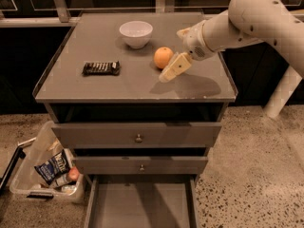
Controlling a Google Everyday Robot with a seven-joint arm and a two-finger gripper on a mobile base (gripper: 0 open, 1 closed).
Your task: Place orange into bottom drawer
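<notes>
The hand (172, 69) sits just right of the orange (163, 57), bowl (136, 33) close behind, bottom drawer (142, 204) unobstructed.

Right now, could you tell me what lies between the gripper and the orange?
Nothing: in the camera view, the gripper hovers just right of the orange, only bare cabinet top between them.

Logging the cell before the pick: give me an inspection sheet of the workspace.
Surface: grey cabinet top, flat, with a raised rim.
Job's things: orange on the top, right of centre, not gripped; bottom drawer pulled open.
Clutter: white bowl behind the orange; dark snack bar at left.
End effector: open, close beside the orange's right side.
Cables: nothing seen.
Surroundings: plastic bin of snack packets on the speckled floor, left of the cabinet.
</notes>
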